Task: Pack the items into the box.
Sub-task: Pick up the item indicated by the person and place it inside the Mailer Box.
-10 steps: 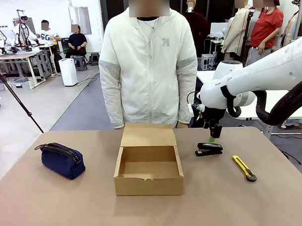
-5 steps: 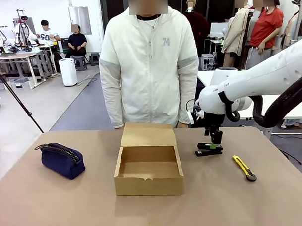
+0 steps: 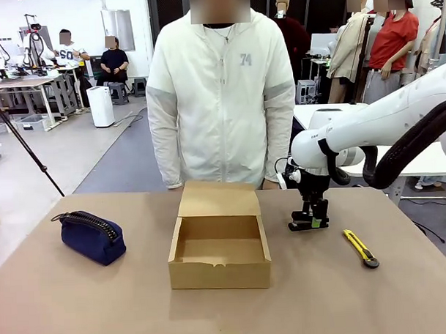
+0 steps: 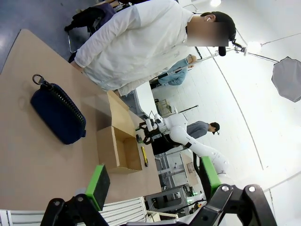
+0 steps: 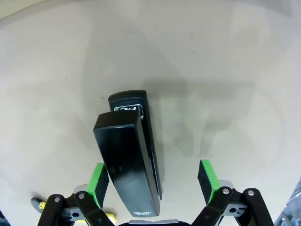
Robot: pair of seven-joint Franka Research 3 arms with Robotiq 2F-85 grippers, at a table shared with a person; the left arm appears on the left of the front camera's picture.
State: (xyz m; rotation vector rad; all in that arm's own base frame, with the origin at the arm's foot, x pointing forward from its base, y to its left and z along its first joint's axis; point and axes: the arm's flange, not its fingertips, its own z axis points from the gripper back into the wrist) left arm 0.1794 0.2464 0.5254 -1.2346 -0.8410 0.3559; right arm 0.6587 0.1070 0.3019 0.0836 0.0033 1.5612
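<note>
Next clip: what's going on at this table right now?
The right gripper is down at the black stapler, its open jaws on either side of it and not yet closed. The cardboard box sits open in the middle of the table with nothing visible inside. The blue pouch lies to its left and the utility knife to the far right, both untouched. The left gripper hangs open above the table. A person stands at the far side.
</note>
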